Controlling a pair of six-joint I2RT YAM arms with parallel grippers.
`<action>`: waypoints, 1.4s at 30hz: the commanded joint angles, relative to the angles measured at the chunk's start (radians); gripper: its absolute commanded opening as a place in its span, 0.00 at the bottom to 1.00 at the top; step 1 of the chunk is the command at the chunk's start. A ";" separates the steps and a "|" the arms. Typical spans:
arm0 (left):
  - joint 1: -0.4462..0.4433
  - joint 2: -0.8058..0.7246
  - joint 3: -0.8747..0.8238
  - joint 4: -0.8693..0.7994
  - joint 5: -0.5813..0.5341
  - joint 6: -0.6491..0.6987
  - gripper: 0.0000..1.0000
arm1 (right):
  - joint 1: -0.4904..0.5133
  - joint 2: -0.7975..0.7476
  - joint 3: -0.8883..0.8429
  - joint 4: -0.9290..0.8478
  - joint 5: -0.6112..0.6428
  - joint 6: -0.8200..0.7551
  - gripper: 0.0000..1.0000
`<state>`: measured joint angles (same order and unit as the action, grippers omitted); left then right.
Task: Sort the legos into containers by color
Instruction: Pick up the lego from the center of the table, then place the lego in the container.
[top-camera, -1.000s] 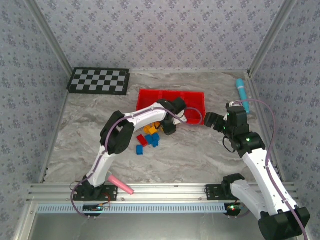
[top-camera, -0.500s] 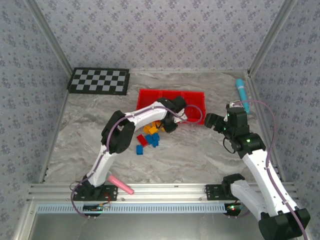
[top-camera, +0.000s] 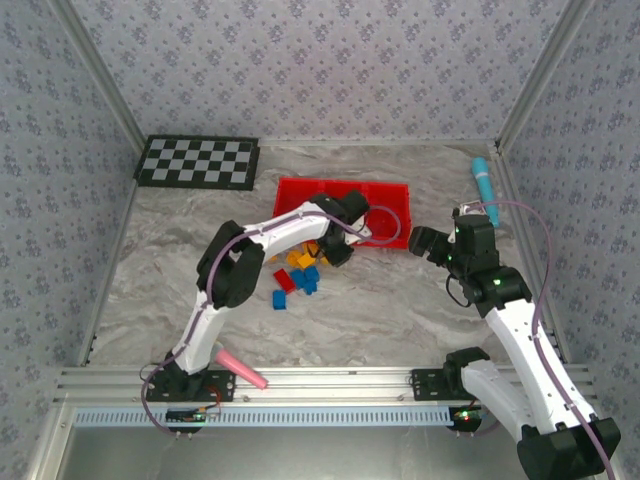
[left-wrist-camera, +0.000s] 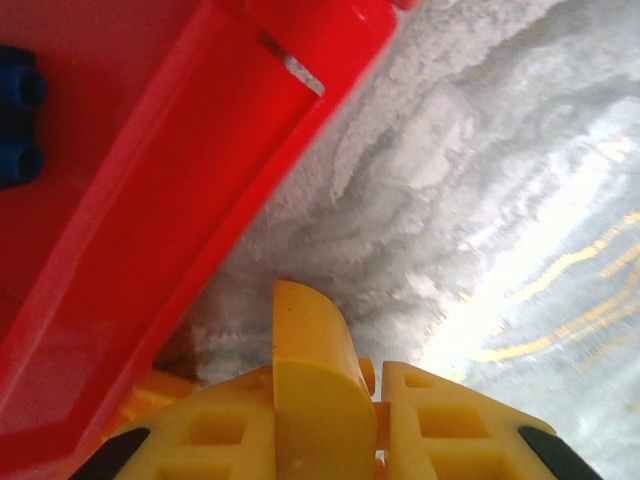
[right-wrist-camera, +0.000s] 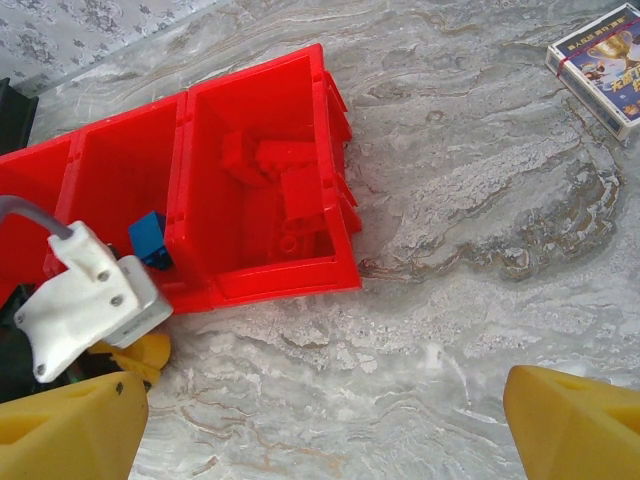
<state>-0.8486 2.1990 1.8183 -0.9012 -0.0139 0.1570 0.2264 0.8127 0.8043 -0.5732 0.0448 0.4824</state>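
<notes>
L end effector (left-wrist-camera: 372, 385) is hovering beside tray (left-wrist-camera: 230, 170) wall, tray lying upper left; jaws looking narrow, poss. holding sth, can't tell.

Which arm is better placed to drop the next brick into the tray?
Left: the left gripper, at the tray edge, seems to pinch a yellow brick. The right gripper hangs open and empty off right.

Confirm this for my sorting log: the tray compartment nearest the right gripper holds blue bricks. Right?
No. The tray compartment nearest the right gripper holds red bricks, not blue, as the right wrist view shows. The one blue brick visible there lies in the next compartment over.
</notes>
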 joint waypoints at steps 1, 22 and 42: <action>0.009 -0.121 -0.009 -0.018 0.062 -0.039 0.08 | -0.009 -0.013 -0.006 -0.015 0.005 0.010 0.94; 0.314 -0.139 0.119 0.102 -0.026 -0.353 0.06 | -0.018 -0.052 -0.036 -0.022 -0.012 0.001 0.94; 0.353 -0.073 0.141 0.134 -0.025 -0.422 0.56 | -0.030 -0.079 -0.039 -0.062 -0.012 -0.003 0.95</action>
<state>-0.5041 2.1841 1.9728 -0.7780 -0.0387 -0.2405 0.2024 0.7399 0.7746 -0.6247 0.0368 0.4820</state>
